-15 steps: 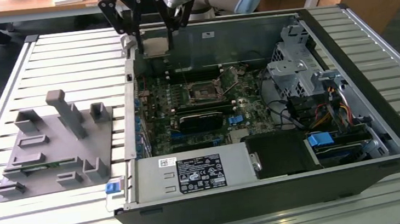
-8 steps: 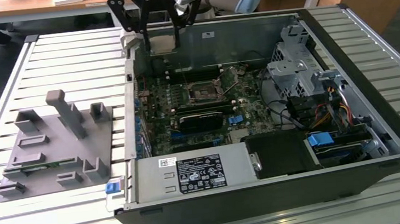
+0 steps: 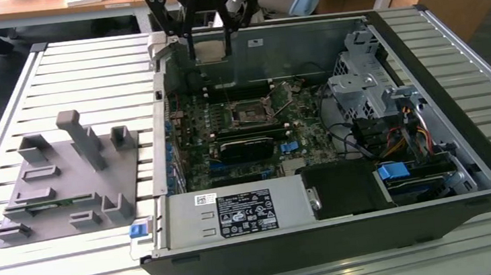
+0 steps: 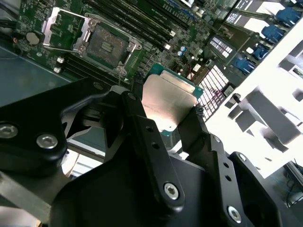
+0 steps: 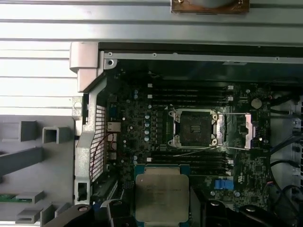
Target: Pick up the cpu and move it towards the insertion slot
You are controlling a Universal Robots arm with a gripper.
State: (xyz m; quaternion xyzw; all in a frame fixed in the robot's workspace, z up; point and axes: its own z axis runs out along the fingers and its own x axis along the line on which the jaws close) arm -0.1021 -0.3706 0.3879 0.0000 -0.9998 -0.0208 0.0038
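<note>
My gripper hangs over the far wall of the open computer case, shut on the cpu, a flat square chip with a silvery top. In the second wrist view the black fingers clamp the cpu by two opposite edges. The cpu is held in the air above the green motherboard. The insertion slot is a dark square socket with a shiny frame swung open, and it lies on the board nearer the case's middle. Both wrist views show the slot unoccupied and apart from the chip.
A long black card lies just in front of the socket. A power supply fills the near side and a drive cage with cables stands at the exterior view's right. A grey fixture plate with posts sits on the slatted table at the left.
</note>
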